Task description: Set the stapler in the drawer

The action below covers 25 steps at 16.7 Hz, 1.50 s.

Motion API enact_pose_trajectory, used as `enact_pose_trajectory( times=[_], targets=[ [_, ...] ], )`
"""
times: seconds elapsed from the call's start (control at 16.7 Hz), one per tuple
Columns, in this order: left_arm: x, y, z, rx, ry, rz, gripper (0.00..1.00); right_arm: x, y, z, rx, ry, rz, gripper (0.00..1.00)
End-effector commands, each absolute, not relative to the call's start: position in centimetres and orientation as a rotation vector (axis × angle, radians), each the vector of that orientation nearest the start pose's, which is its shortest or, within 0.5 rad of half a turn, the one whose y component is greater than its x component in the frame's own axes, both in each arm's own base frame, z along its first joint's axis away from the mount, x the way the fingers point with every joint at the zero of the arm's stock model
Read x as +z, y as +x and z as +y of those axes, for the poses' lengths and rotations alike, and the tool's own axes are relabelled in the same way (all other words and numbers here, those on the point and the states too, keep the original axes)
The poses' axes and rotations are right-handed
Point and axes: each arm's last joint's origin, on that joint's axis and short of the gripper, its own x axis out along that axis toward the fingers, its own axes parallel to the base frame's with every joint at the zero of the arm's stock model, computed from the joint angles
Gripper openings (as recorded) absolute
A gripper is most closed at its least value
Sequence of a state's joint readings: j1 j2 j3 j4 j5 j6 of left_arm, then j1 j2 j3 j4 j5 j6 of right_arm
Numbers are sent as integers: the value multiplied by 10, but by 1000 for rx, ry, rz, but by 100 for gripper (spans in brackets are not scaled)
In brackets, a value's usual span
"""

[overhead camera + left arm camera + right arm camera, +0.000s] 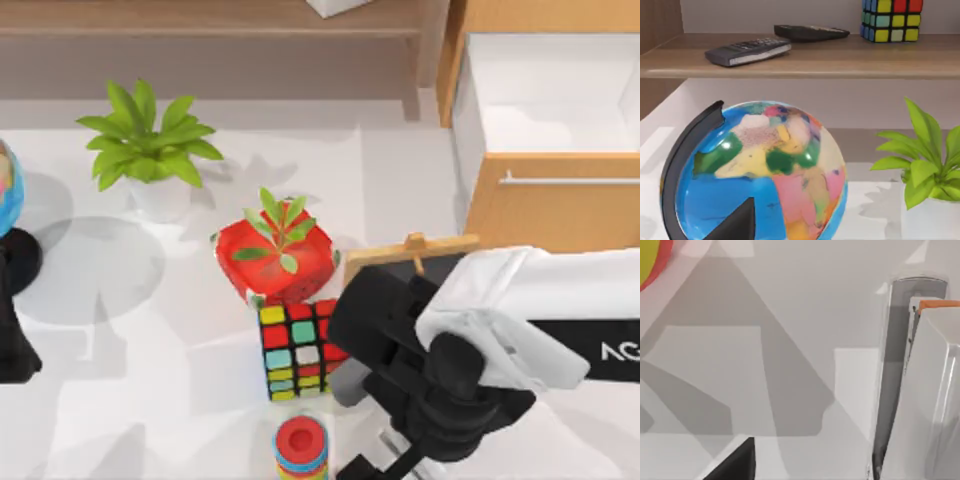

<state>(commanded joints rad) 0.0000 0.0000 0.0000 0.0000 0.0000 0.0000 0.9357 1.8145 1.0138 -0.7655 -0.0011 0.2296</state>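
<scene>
Down low, right end effector [805, 465] beside the white stapler [920, 390] (grip undeterminable), drawer [545, 110] open, left arm parked.

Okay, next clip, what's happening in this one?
The right arm is reaching low over the table near the front, beside the colourful cube. Its wrist view shows the white stapler lying on the table close by. The drawer at the table's right stands pulled open, its white inside bare, so the stapler is not yet in it. The left arm sits at the table's left edge by the globe.
</scene>
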Motion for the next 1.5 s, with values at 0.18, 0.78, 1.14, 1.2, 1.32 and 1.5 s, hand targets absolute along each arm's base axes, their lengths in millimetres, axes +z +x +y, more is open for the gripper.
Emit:
enact_pose_trajectory(
  times=[0.18,0.78,1.14,1.2,1.32,1.5],
  targets=[
    [160,106,-1,0,0,0,100,119,179,250,564,-558,1498,100],
    [160,106,-1,0,0,0,100,119,179,250,564,-558,1498,47],
    [160,106,-1,0,0,0,100,119,179,250,564,-558,1498,2],
    [160,106,-1,0,0,0,100,119,179,250,564,-558,1498,0],
    [160,106,-1,0,0,0,100,119,179,250,564,-558,1498,0],
    [160,106,-1,0,0,0,100,119,179,250,564,-558,1498,0]
  ],
)
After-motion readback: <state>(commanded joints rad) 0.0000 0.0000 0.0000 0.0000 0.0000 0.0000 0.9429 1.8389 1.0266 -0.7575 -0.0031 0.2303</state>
